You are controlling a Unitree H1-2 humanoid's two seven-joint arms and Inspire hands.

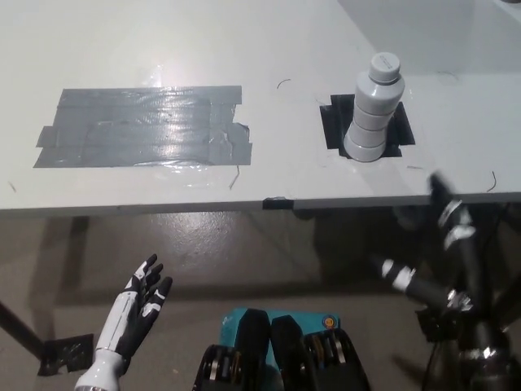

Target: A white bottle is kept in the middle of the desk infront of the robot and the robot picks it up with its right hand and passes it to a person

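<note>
While the white bottle [374, 109] stands upright on a black tape patch [335, 124] at the right part of the grey desk [269, 49], the black right hand [446, 244] is at the desk edge, above table height, in front of the bottle and a little to its right, well apart from it and holding nothing. Its fingers look spread, with one pointing out over the desk edge, though the dark hand against the dark floor makes this hard to read. The white left hand [140, 300] rests low at the left, under the level of the desk, with its fingers apart and empty. A wide patch of grey tape [142, 126] lies on the left part of the desk, away from the bottle. I judge that the task is at its start: the reach to the bottle is not yet done. The next move calls for bringing the right hand forward over the desk beside the bottle, and closing around its ribbed body without pushing it over. No person is visible.
</note>
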